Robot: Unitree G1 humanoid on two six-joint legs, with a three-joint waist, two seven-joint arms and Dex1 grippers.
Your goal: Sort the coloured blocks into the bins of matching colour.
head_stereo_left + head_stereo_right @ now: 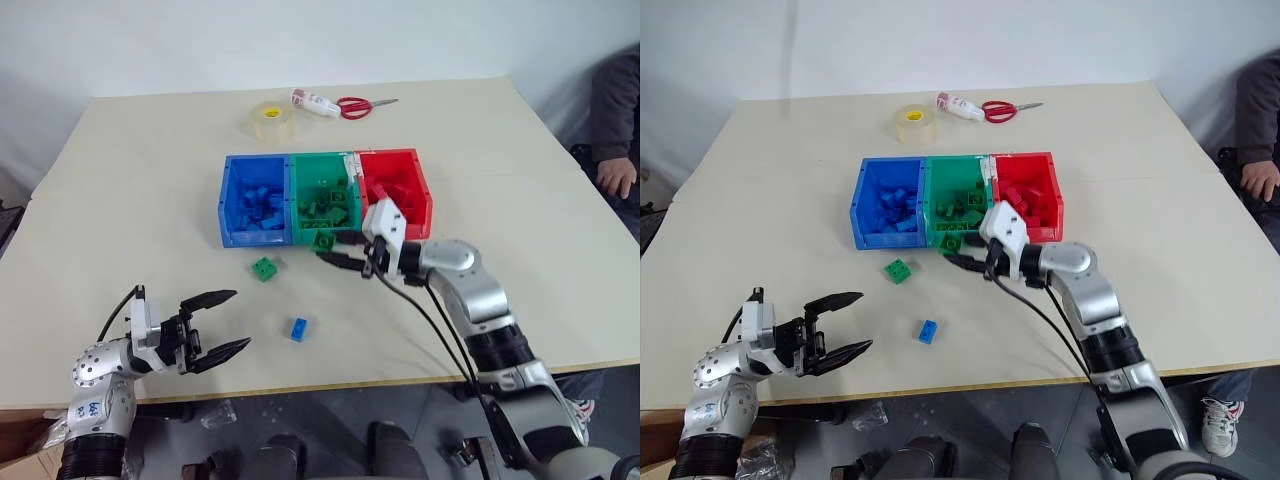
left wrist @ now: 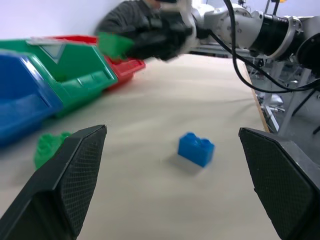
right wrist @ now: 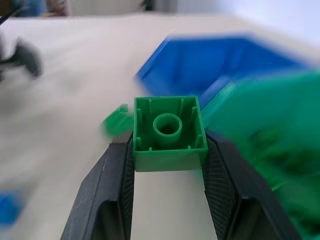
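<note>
While the right gripper [image 3: 169, 165] pinches a green block [image 3: 169, 135] just at the near wall of the green bin [image 1: 322, 170], the next move is to carry it over and release, and the left gripper [image 1: 222, 325] waits spread near a blue block [image 1: 298, 329].

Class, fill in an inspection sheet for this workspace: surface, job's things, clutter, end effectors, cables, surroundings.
Surface: beige table.
Job's things: blue bin, green bin, red bin joined in a row, bricks inside; loose green brick and blue brick on the table.
Clutter: tape roll, scissors.
End effectors: left end effector open; right end effector shut on held green brick.
Cables: black cables along right arm.
Surroundings: person's hand.
</note>
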